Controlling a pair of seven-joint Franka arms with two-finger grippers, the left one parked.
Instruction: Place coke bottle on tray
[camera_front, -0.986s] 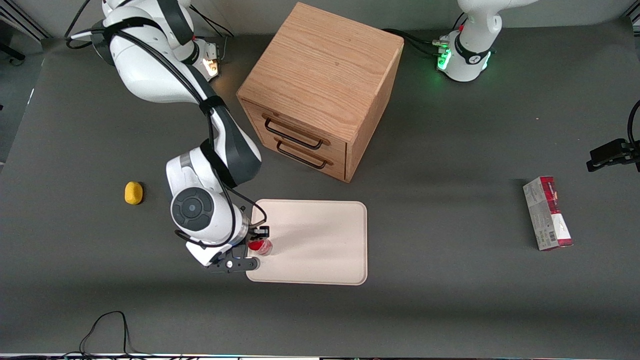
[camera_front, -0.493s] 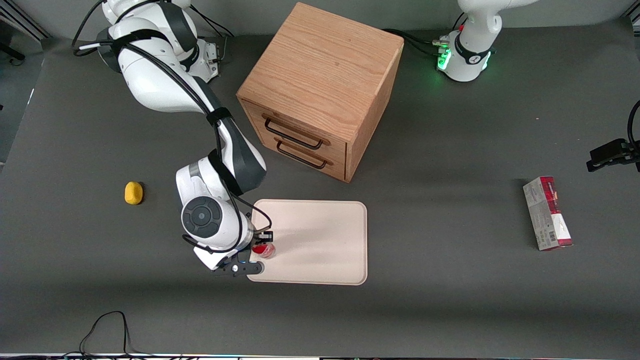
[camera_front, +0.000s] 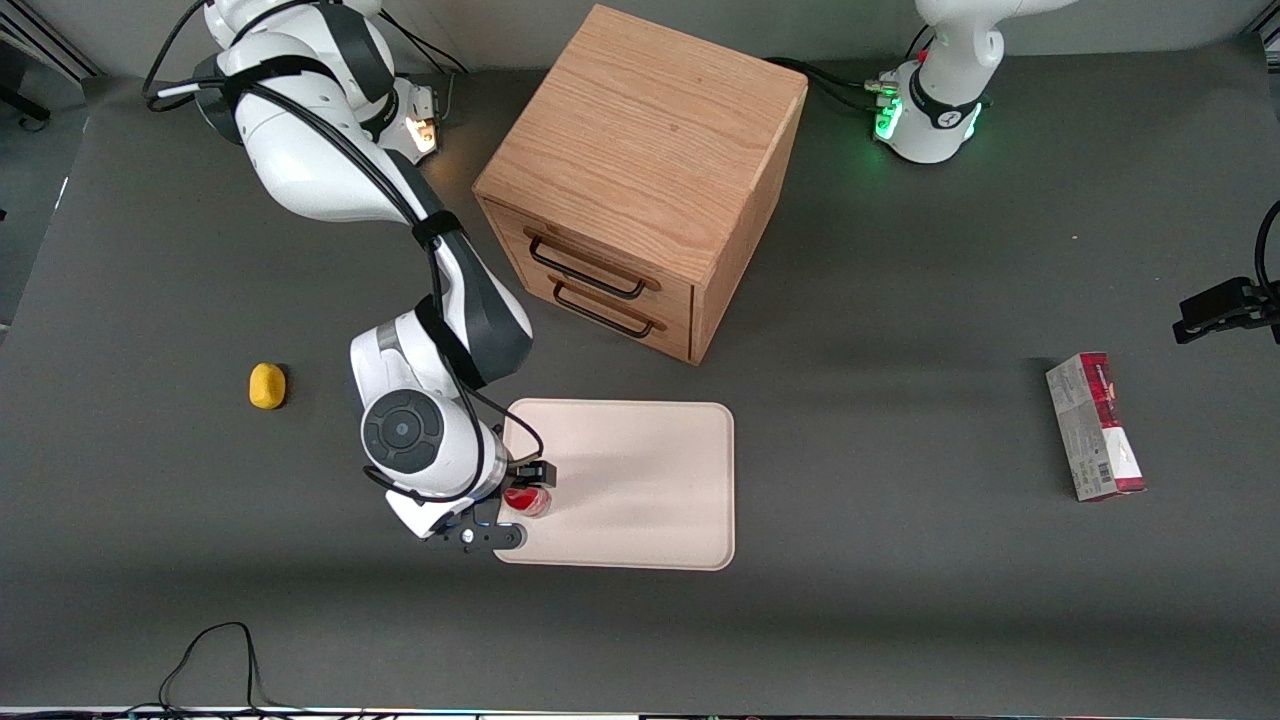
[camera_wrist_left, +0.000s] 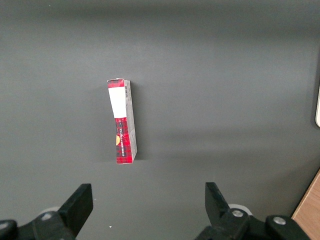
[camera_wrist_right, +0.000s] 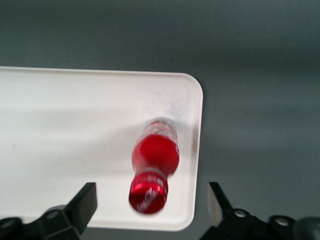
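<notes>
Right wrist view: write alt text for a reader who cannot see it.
A small red coke bottle with a red cap stands on a pale cream tray, close to one rounded corner, seen from above. The open gripper hangs over it, its dark fingers spread wide and clear of the bottle. Dark grey table surrounds the tray.

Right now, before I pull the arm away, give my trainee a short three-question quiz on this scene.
1. True or false: the coke bottle is on the tray.
2. The tool is: A) shut on the bottle, B) open, with a finger on either side of the bottle, C) out of view.
3. Fill in: the bottle sits near the tray's ____ (middle/corner).
Key: 1 true; 2 B; 3 corner.
</notes>
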